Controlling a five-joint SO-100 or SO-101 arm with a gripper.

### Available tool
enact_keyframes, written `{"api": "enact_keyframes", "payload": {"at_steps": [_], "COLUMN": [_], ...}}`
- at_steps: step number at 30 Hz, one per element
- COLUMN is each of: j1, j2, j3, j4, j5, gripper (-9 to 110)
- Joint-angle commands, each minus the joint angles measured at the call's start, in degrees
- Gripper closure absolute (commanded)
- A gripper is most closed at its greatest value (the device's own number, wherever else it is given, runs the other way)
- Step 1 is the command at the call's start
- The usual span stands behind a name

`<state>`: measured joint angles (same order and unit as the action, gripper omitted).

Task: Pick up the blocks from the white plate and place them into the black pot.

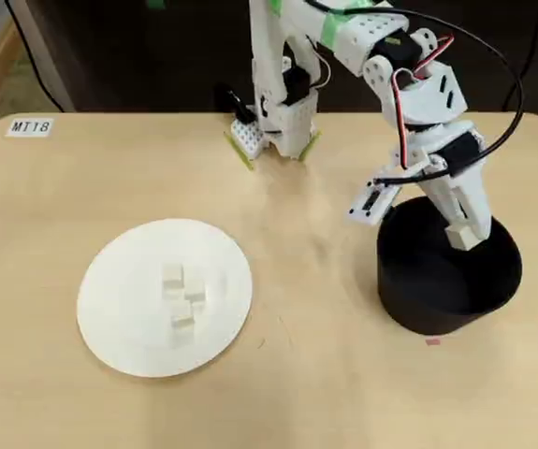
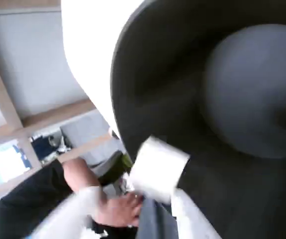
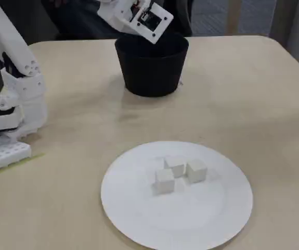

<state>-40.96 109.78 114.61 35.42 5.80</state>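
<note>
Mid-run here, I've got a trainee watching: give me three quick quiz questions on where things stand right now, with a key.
1. True or false: the gripper hangs over the white plate.
2. How many blocks lie on the plate in the fixed view? A) one B) three C) five
3. Fill in: the gripper holds a small white block above the open mouth of the black ____.

Key:
1. False. In the overhead view it is over the pot, well to the right of the plate.
2. B. Three cubes sit close together near the plate's middle.
3. Pot. The wrist view shows the block between the fingers with the dark pot interior behind it.
</note>
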Motion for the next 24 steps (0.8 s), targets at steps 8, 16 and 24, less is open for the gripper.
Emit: {"api": "enact_keyframes", "payload": {"at_steps": [8,16,24], "j1": [5.4,31.1,57.5], "j2": [6.9,12.8,2.7], "j3": [-1.1,-7.7,-9.5], "j4": [4.8,28.0,40.9], "j5": [-2.0,-9.6,-21.6], "gripper": [101,104,104]}}
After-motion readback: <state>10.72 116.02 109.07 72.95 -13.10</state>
